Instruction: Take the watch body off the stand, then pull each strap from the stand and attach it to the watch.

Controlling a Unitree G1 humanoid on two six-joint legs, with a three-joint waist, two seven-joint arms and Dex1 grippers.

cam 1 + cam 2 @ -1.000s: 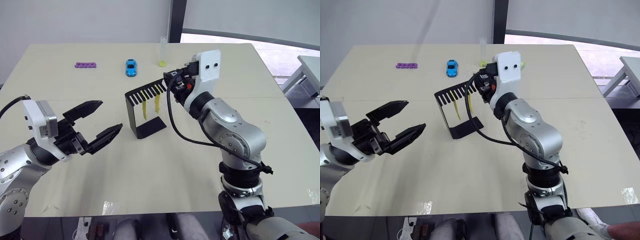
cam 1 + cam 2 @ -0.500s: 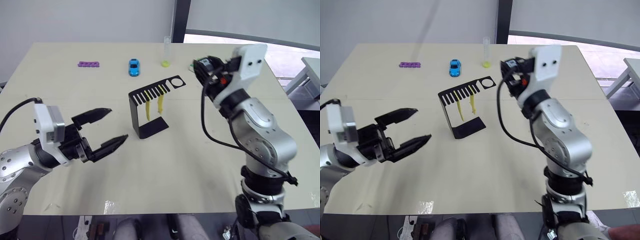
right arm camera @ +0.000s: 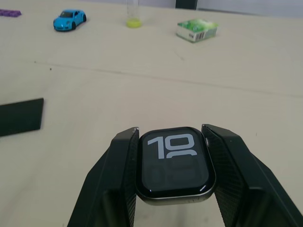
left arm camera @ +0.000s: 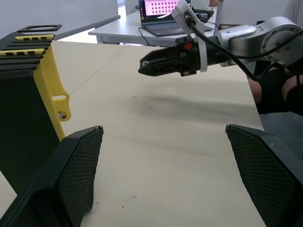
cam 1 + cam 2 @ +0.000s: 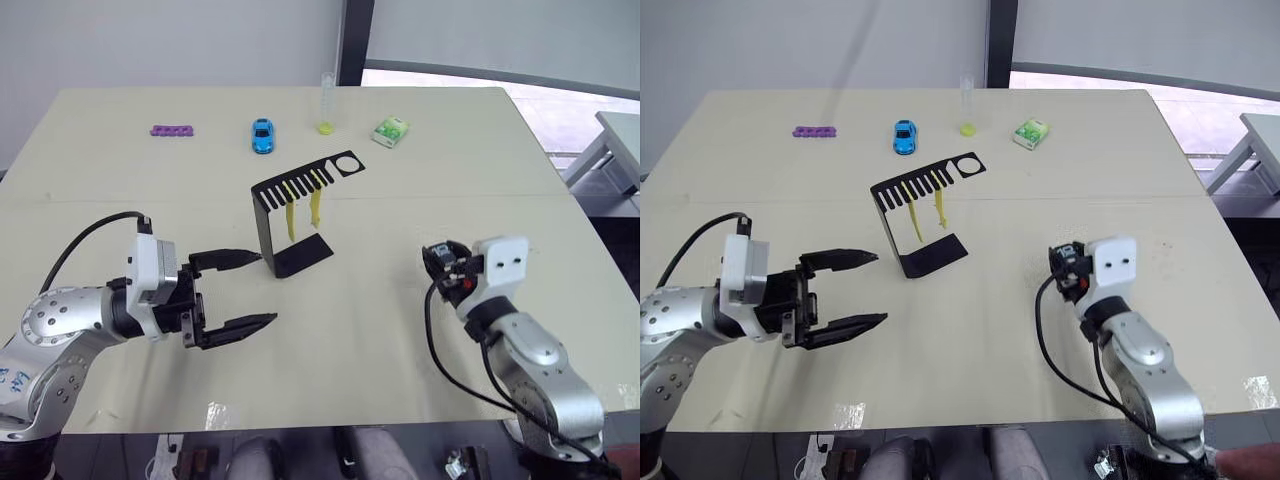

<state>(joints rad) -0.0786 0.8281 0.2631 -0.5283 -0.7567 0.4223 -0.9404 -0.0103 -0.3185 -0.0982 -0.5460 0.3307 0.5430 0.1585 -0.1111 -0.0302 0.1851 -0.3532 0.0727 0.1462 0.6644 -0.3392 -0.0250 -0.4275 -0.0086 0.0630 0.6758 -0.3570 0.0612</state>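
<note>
The right end effector [image 3: 173, 189] is clamped on the watch [image 3: 173, 164], screen up with its light digits showing, and holds it low over the middle of the surface, right of centre. The left end effector [image 5: 235, 291] is wide open and empty, near the front left, its upper finger [image 5: 228, 259] reaching toward the stand's base.

The stand [image 5: 290, 215] sits mid-surface, its round hole vacant. Both yellow straps [image 5: 303, 207] hang from the comb slots of its top plate. At the far edge lie a purple bar [image 5: 172, 130], a blue car [image 5: 262, 134], a tube [image 5: 325, 103] and a green packet [image 5: 391, 131].

So the first step looks finished: the watch is off the stand, and strap-pulling is still to come. The next move likely calls for the right end effector to lower the watch to the surface and let it go, while the left stays open and nearly still.

A second ago the right end effector was up at the stand's top plate; half a second ago it had lifted away toward the far right. It has since dropped low near the middle of the surface, and the packet it hid is uncovered. The left arm has turned in toward the stand.
</note>
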